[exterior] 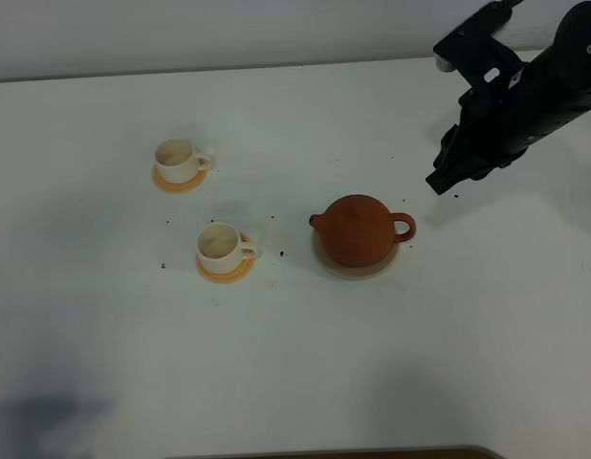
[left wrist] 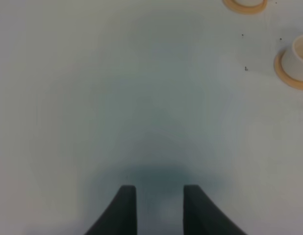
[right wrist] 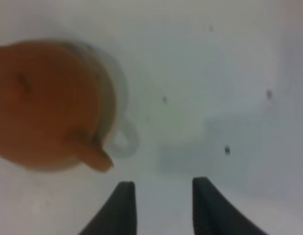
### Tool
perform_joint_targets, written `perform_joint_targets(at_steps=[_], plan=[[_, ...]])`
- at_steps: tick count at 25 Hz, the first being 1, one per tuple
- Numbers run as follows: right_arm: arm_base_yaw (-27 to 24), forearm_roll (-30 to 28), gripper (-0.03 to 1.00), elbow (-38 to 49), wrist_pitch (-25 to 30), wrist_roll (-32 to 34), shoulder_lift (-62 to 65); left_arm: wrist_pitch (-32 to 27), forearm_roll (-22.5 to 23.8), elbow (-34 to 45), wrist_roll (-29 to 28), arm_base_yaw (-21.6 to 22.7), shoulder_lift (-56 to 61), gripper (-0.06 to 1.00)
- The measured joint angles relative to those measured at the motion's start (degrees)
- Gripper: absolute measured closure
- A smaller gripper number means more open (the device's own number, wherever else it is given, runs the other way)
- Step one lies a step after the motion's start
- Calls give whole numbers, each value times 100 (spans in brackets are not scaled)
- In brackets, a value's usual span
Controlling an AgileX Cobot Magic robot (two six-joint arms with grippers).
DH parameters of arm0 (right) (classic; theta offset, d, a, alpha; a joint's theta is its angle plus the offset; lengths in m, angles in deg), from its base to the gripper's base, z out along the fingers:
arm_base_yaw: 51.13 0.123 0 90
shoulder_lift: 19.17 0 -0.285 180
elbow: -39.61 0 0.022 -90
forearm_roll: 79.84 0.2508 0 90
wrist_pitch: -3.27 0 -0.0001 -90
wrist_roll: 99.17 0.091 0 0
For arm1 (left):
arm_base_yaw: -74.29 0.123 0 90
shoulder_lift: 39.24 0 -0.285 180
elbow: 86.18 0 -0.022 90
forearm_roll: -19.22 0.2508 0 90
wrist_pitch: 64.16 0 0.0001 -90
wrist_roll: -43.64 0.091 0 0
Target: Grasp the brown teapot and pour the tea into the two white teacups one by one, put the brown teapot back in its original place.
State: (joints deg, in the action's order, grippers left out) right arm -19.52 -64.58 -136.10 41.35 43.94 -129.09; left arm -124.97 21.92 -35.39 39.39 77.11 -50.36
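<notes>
Counter (exterior: 295, 382): white, matte, fills nearly the whole high view.
Wall (exterior: 181, 33): pale grey band at 12 o'clock, meeting the counter in a faint line.
Brown strip (exterior: 372, 453): thin, at 6 o'clock.
Dark specks (exterior: 281, 253): several, near centre.
Shadow (exterior: 47, 421): soft bluish patch, 7 o'clock.
Light: even, diffuse.

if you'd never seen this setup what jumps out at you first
The brown teapot catches the eye first, reddish against the white table, sitting on its pale coaster right of centre. To its left stand the nearer white teacup and the farther white teacup, each on an orange saucer. The black right gripper hovers beyond the teapot's handle, open and empty.
</notes>
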Motion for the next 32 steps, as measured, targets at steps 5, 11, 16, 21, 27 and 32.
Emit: perform_joint_targets(at_steps=[5,11,16,21,27,32], plan=[[0,114,60,-298,30,-1143,-46,0,0,0,0,0,0,67],[64,90,58,-480,102,-2331,-132,0,0,0,0,0,0,67],[396,-358,58,-713,358,-2917,-433,0,5,0,0,0,0,67],[615,-867,58,-1249,724,-2982,-868,0,5,0,0,0,0,67],[724,-999,60,-2385,2534,-2641,-1568,0,5,0,0,0,2,67],[770,-928,61,-3265,3117,-2344,-2134,0,5,0,0,0,2,67]])
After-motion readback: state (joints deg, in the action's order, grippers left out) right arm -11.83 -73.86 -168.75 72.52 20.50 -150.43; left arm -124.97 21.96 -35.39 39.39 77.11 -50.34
